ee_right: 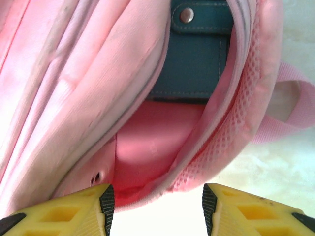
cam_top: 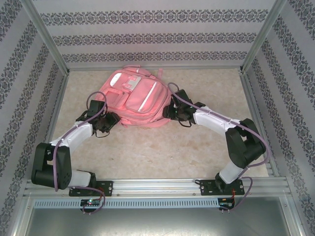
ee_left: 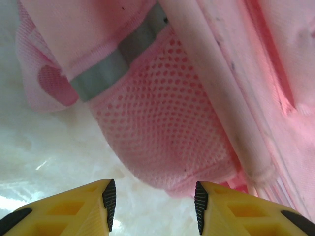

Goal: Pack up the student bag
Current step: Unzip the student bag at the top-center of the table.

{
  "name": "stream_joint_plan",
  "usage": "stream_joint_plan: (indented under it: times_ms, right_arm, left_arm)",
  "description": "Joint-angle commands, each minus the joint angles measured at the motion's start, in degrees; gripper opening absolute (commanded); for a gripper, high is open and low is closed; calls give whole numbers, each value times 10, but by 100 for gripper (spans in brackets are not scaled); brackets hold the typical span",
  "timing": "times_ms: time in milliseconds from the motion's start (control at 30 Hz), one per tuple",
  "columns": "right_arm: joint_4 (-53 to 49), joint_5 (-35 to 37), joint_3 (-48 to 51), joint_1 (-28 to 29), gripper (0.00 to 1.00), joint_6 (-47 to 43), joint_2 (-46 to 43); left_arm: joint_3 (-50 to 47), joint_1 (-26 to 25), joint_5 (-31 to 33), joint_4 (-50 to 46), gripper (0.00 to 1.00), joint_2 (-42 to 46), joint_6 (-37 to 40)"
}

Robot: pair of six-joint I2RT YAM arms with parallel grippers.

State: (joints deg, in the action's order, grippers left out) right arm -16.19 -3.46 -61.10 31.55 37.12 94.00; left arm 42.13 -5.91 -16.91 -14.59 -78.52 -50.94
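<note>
While the student bag [cam_top: 134, 98] lies flat near the far edge of the surface [cam_top: 162, 152], you flank it: left gripper [ee_left: 155, 199] parted empty at its mesh pocket [ee_left: 157, 123], right gripper [ee_right: 158, 204] parted at the gaping compartment [ee_right: 162, 142], likely steadying it for packing.

Left wrist view: the bag [ee_left: 162, 123] runs off the top and right edges. Right wrist view: a teal item [ee_right: 194, 59] inside the bag's mouth is cut off at the top and partly covered by fabric; unidentifiable. Top view: whether the left gripper [cam_top: 114, 119] or right gripper [cam_top: 169, 110] touches the bag is too small to tell.
</note>
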Motion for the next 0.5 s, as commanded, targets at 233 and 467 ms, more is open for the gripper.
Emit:
stream_joint_plan:
  times_ms: [233,467]
  right_arm:
    - [23,73,65,68,53,-21,-90]
    - [43,81,66,114,53,-35,-100]
  left_arm:
    - [-15,45,6,122,49,-49,-24]
    - [-17,67,13,166,50,-63,-16]
